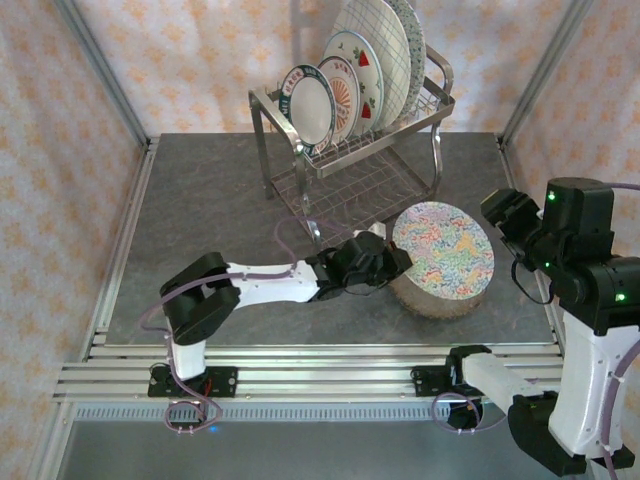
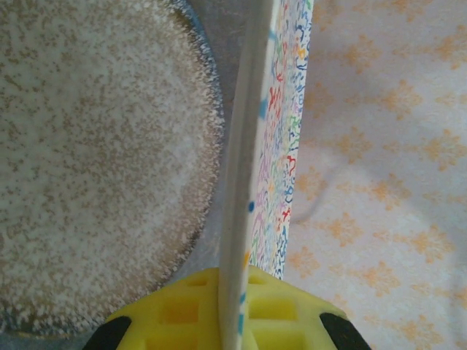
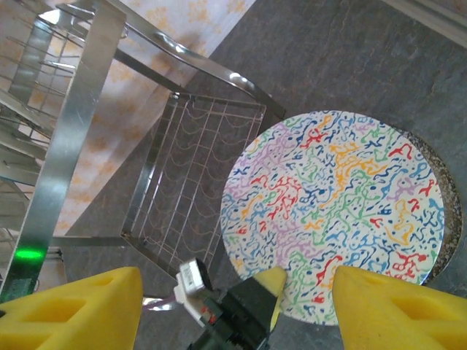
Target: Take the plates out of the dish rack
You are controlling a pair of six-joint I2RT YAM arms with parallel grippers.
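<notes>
The plates, several round ones with printed rims or lined faces, stand upright in the top tier of the shiny silver wire dish rack at the back of the grey counter. My left jaws are clamped on the near rim of a round white plate covered in multicoloured squiggles. It is held roughly level in front of the rack, over a round brown-speckled plate lying on the counter; whether the two touch I cannot tell. My right jaws hang wide apart, gripping nothing, off to the right of that pair.
</notes>
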